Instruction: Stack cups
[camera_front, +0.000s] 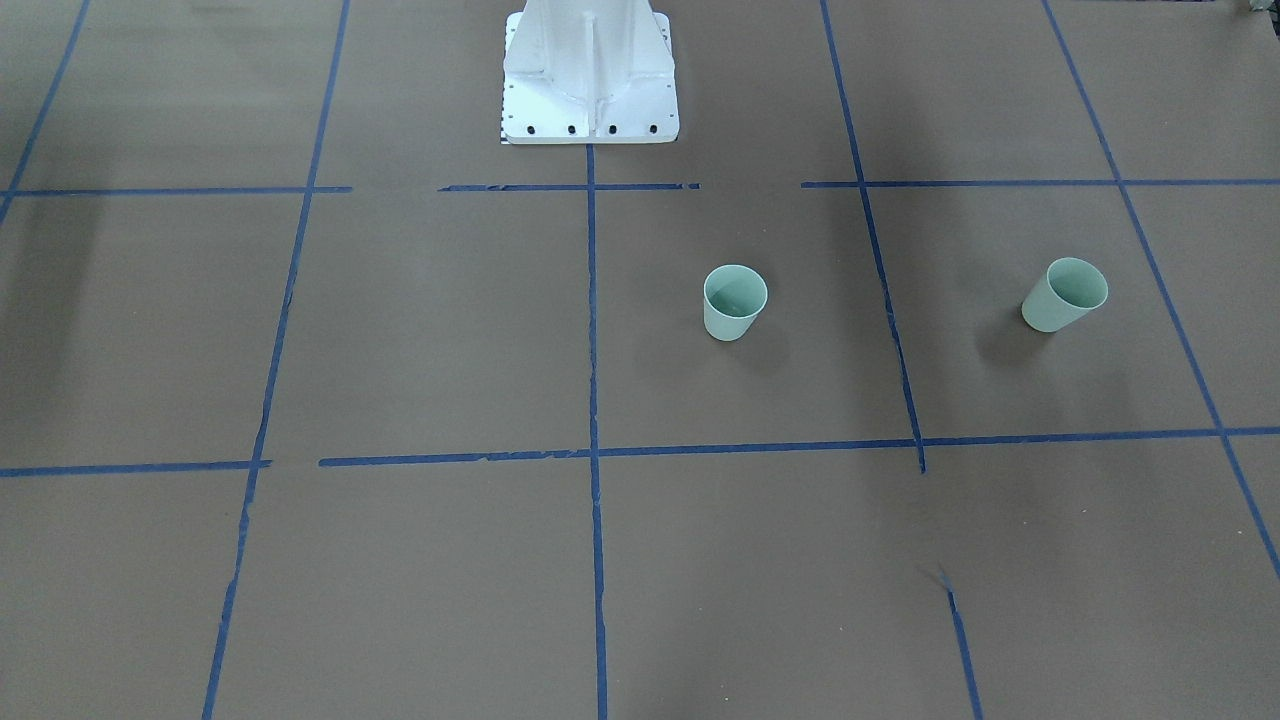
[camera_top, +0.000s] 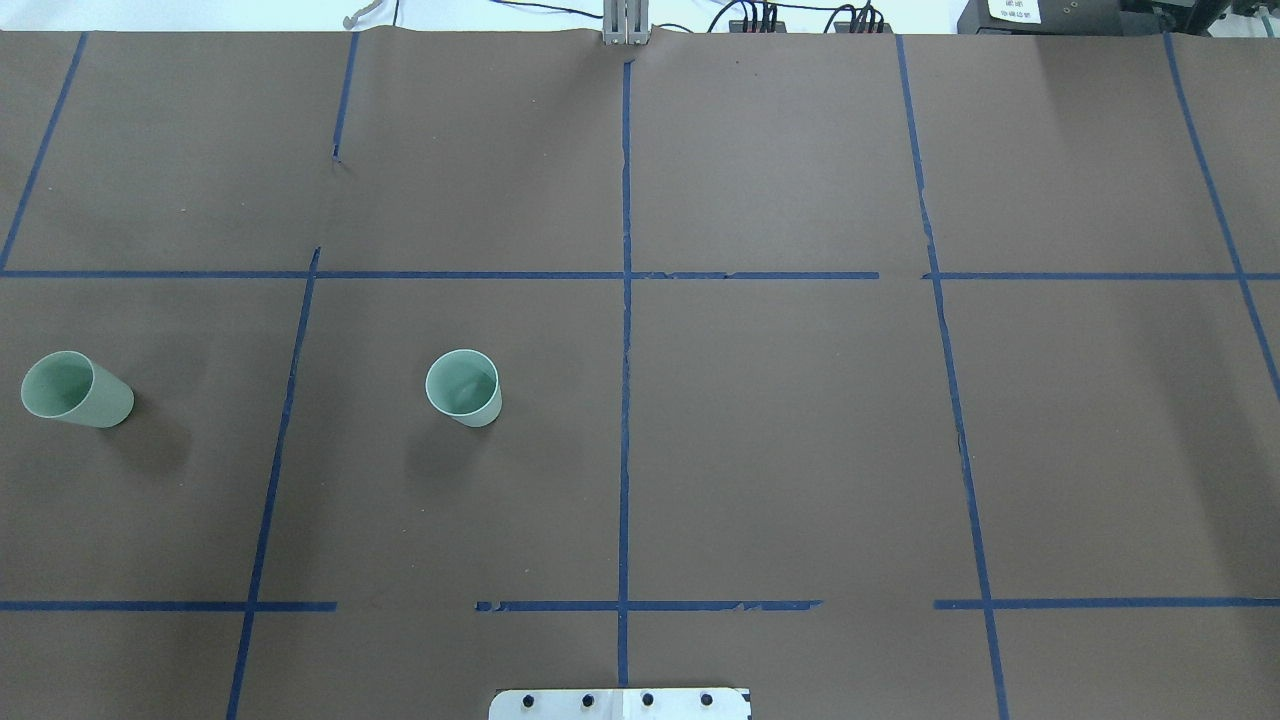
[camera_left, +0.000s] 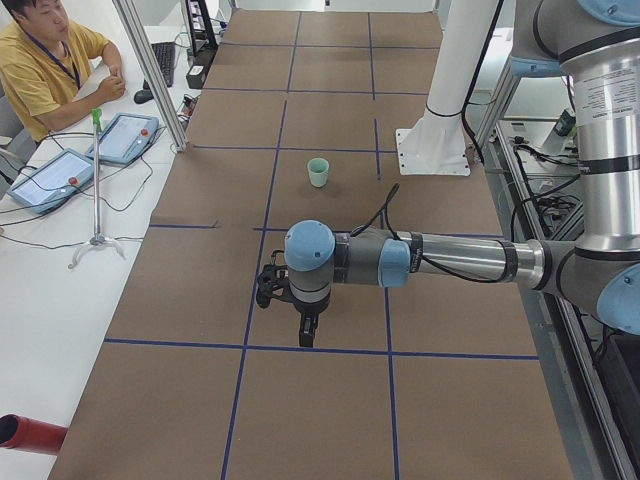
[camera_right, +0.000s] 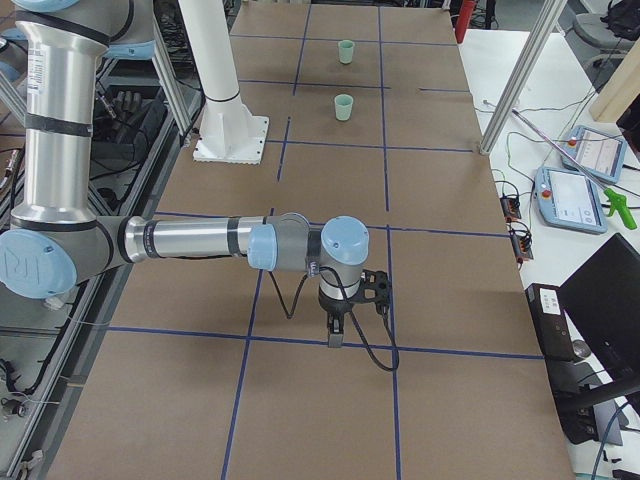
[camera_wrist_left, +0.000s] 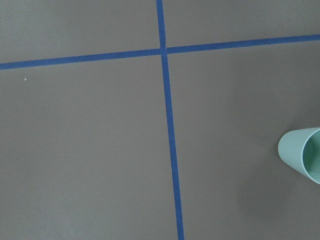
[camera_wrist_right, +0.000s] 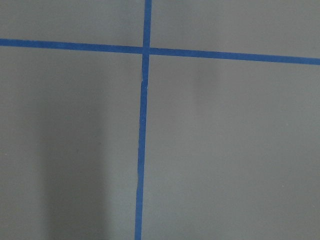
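Two pale mint-green cups stand upright and apart on the brown table. One cup (camera_top: 463, 387) (camera_front: 735, 302) (camera_right: 343, 107) (camera_left: 318, 172) is left of the centre line. The other cup (camera_top: 75, 390) (camera_front: 1064, 294) (camera_right: 346, 51) is near the table's left end. One cup's edge (camera_wrist_left: 302, 155) shows at the right border of the left wrist view. My left gripper (camera_left: 303, 335) hangs above the table in the exterior left view; I cannot tell if it is open. My right gripper (camera_right: 334, 338) hangs over the table's right part, far from both cups; I cannot tell its state.
The white robot base (camera_front: 590, 75) stands at the table's middle edge. Blue tape lines (camera_top: 626, 300) divide the brown table into squares. A person in yellow (camera_left: 45, 65) sits beside the table with tablets (camera_left: 128, 135). A metal post (camera_right: 520, 80) stands at the table's far side.
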